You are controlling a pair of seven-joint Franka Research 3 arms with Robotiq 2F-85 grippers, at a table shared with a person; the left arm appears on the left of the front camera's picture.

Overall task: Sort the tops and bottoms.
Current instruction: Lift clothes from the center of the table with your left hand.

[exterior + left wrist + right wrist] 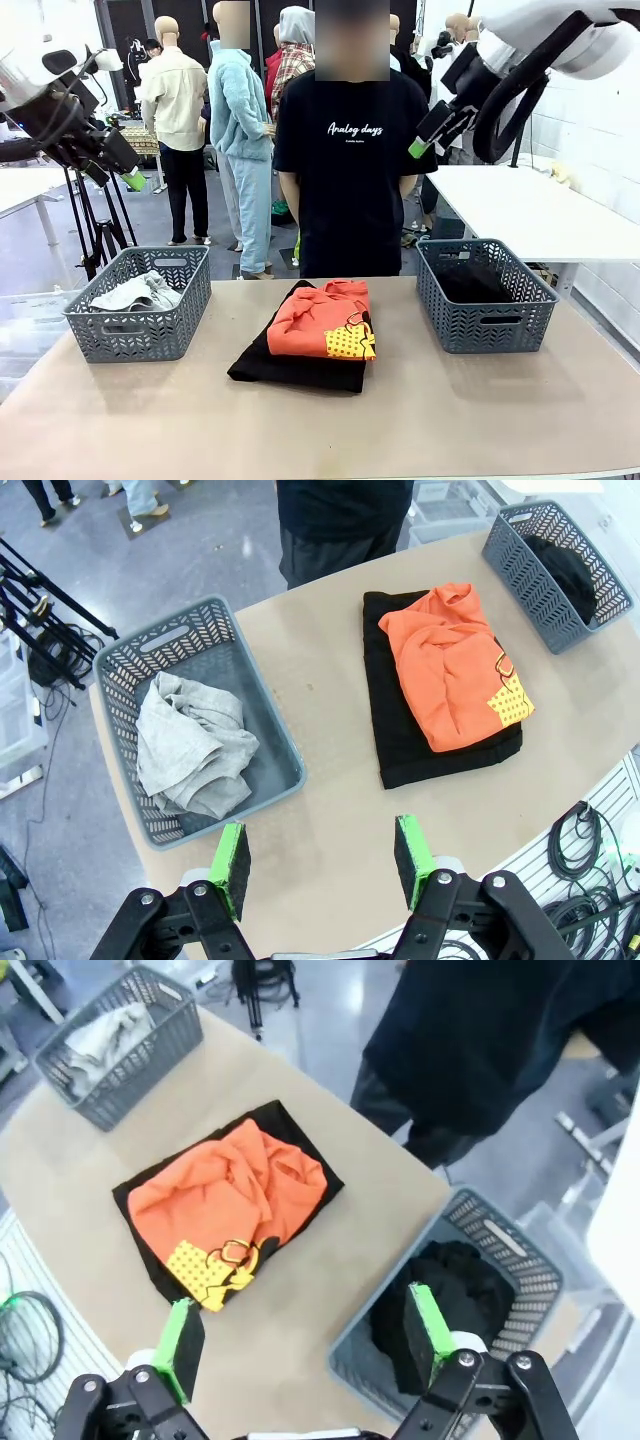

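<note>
Both end effectors hung high over the bench with nothing in them. Left end effector (322,865) had its green pads spread apart, and right end effector (305,1340) had its pads spread wide too.

The orange top (325,318) lay in the middle of the bench (450,420), right on a folded black bottom (290,365). The pile's long side ran from the robot's edge toward the person (350,180) at the far side. The yellow dotted patch was at the near end.

To the left stood the left basket (135,335) with a grey-white top (135,293) in it. To the right stood the right basket (490,330) with another black bottom (470,283) in it.

From the left wrist view, the pile lay ahead and off to one side, with the left basket on the other side. The right arm was nearer. The orange top probably belonged in the left basket, so the left arm looked like the better one to reach down for it.
</note>
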